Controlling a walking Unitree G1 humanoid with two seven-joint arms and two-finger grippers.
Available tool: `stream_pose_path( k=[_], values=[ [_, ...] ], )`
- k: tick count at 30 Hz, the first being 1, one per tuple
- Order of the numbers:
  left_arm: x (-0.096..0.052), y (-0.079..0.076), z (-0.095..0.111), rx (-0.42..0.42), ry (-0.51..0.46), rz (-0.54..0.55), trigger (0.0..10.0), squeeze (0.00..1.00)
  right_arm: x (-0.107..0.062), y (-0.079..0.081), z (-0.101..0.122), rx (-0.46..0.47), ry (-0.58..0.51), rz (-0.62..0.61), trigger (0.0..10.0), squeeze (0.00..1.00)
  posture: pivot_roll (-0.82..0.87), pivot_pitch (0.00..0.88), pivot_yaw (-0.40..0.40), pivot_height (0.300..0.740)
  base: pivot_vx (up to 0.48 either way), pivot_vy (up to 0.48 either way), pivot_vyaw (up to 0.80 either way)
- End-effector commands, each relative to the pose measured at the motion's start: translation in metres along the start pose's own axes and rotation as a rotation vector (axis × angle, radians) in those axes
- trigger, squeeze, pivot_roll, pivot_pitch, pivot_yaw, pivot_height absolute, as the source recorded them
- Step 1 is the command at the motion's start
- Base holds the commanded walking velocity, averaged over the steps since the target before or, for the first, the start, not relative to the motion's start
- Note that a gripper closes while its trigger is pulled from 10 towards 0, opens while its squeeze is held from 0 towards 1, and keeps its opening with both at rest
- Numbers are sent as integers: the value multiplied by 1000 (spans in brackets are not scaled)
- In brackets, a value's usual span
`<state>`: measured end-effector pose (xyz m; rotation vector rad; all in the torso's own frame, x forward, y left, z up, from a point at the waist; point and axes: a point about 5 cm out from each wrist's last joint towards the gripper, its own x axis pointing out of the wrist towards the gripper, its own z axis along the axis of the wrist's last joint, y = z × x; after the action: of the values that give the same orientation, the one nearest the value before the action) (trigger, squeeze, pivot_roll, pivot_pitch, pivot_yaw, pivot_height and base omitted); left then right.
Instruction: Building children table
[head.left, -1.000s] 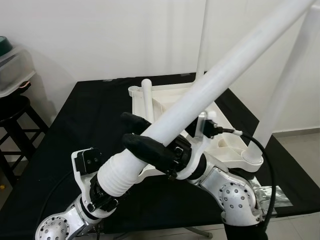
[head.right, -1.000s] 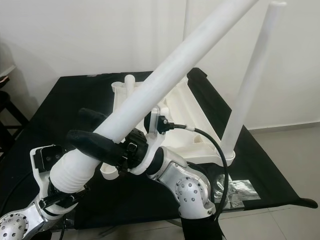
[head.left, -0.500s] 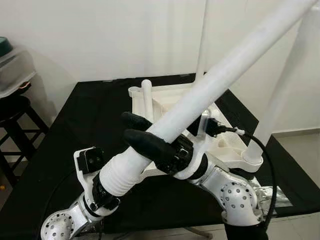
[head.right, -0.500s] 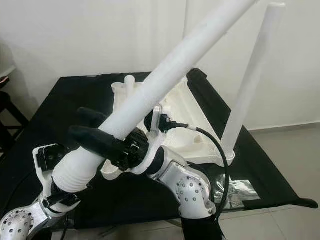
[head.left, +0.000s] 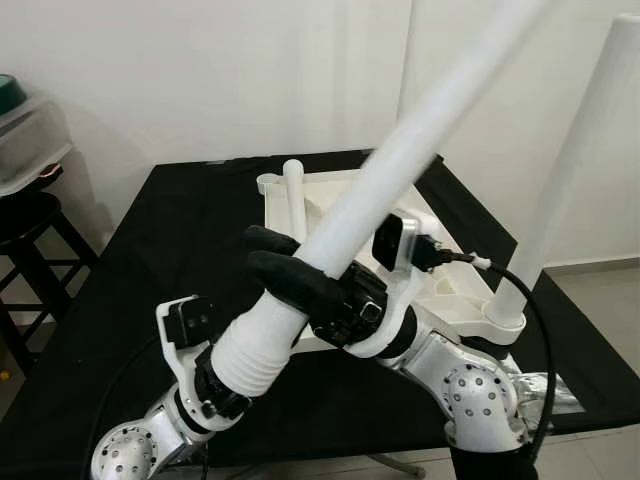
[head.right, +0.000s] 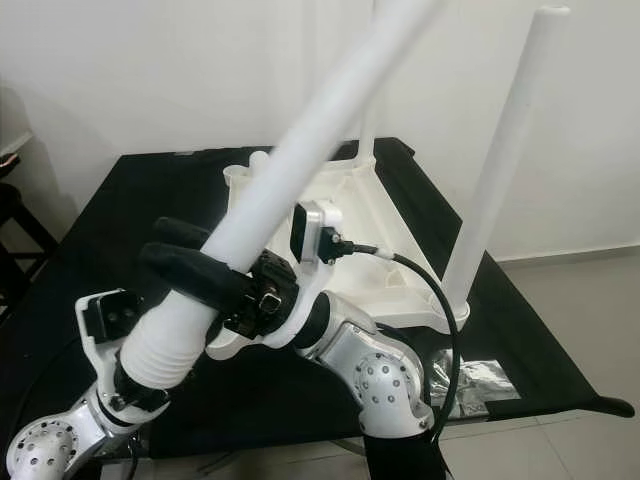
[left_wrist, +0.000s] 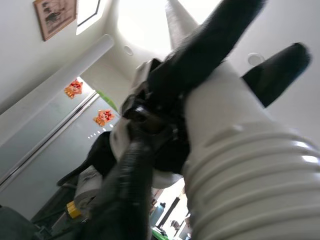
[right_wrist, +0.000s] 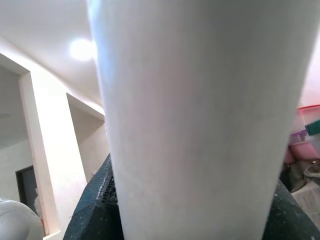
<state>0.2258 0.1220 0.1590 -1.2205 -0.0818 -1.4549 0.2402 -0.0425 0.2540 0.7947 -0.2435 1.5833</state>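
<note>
While the right tool (head.left: 295, 270) clamped its two black fingers (head.left: 290, 283) around the long white table leg (head.left: 400, 165), the right arm reached in from the lower right with its elbow bent low and its wrist turned toward the robot's left. Below that grip, the left tool (head.right: 150, 375) held the leg's ribbed, threaded end (head.right: 165, 345), gripping it from underneath with the left forearm rising from the lower left corner. From the left wrist view, the right tool's fingers (left_wrist: 210, 45) lay pressed along the leg's sides just beyond the ribbing. In the right wrist view the leg (right_wrist: 200, 125) ran close between that tool's dark pads.

Beyond both tools, the upturned white tabletop (head.left: 350, 200) lay on the black desk (head.left: 170, 230), with one tall leg (head.left: 570, 170) standing in its near right socket, a short stub (head.left: 294, 190) at the far left corner and another thin leg at the back.

Compared with a second earlier, the held leg stood steeper, its upper end swung toward the robot's left and blurred. The left tool and ribbed end had shifted slightly rightward and up, while the right tool's grip sat nearly where it was.
</note>
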Motion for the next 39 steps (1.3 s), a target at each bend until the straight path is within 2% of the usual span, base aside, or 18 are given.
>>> stream_pose_path(
  k=[1, 3, 4, 6, 16, 17, 18, 20, 23, 24, 25, 26, 29, 30, 32, 34, 37, 39],
  values=[
    [-14, 6, -3, -18, 22, 84, 10000, 1000, 9, 1, 5, -28, -11, 20, 0, 0, -114, 0, 25, 740, 0, 0, 0],
    [-20, 7, -2, -14, 13, 108, 10000, 1000, 9, -1, 8, -39, -19, 6, 0, 0, -114, 0, 25, 740, 0, 0, 0],
    [-41, 6, 7, -1, -32, 168, 10000, 1000, 5, -5, 19, -72, -47, -25, 0, 0, -115, 0, 24, 740, 0, 0, 0],
    [-52, 3, 10, 9, -46, 193, 10000, 1000, 3, -5, 24, -85, -58, -30, 0, 0, -116, 0, 26, 740, 0, 0, 0],
    [-91, -10, 10, 55, -65, 298, 10000, 1000, -4, -5, 42, -155, -79, -57, 0, 0, -110, 0, 17, 740, 0, 0, 0],
    [-95, -4, 12, 112, -70, 370, 10000, 1000, -5, -9, 43, -190, -46, -108, 0, 0, -110, 0, 14, 740, 0, 0, 0],
    [-100, 6, 21, 212, -100, 495, 10000, 1000, -4, -17, 41, -239, 11, -190, 4196, 0, -108, 0, 11, 740, 0, 0, 0],
    [-103, 13, 27, 280, -125, 581, 10000, 1000, -4, -23, 39, -277, 52, -248, 4196, 0, -106, 0, 10, 740, 0, 0, 0],
    [-103, 13, 27, 280, -125, 581, 10000, 1000, -4, -23, 39, -277, 52, -248, 4196, 0, -106, 0, 10, 740, 0, 0, 0],
    [-106, 25, 39, 368, -166, 728, 10000, 522, -5, -34, 36, -344, 116, -338, 10000, 0, -103, 0, 8, 740, 0, 0, 0],
    [-109, 38, 52, 481, -198, 957, 10000, 0, -11, -52, 27, -448, 232, -490, 10000, 0, -97, 0, 7, 740, 0, 0, 0],
    [-108, 46, 61, 595, -192, 1122, 10000, 0, -20, -65, 20, -531, 324, -596, 10000, 0, -97, 0, 5, 740, 0, 0, 0],
    [-105, 50, 66, 680, -184, 1218, 10000, 0, -26, -73, 15, -578, 382, -659, 10000, 0, -96, 0, 5, 740, 0, 0, 0],
    [-96, 53, 62, 744, -122, 1255, 10000, 0, -32, -76, 10, -583, 417, -683, 10000, 0, -90, 0, 3, 740, 0, 0, 0],
    [-80, 59, 48, 791, 0, 1267, 10000, 0, -38, -75, 1, -554, 464, -657, 10000, 0, -87, 0, 2, 740, 0, 0, 0],
    [-80, 59, 48, 791, 0, 1267, 10000, 0, -38, -75, 1, -554, 464, -657, 10000, 0, -87, 0, 2, 740, 0, 0, 0],
    [-60, 67, 14, 826, 149, 1193, 10000, 0, -45, -72, -13, -525, 525, -606, 10000, 0, -82, 0, 5, 740, 0, 0, 0],
    [-57, 69, 3, 839, 153, 1175, 10000, 0, -44, -70, -17, -524, 520, -588, 10000, 0, -80, 0, 8, 740, 0, -122, 0]
  ],
)
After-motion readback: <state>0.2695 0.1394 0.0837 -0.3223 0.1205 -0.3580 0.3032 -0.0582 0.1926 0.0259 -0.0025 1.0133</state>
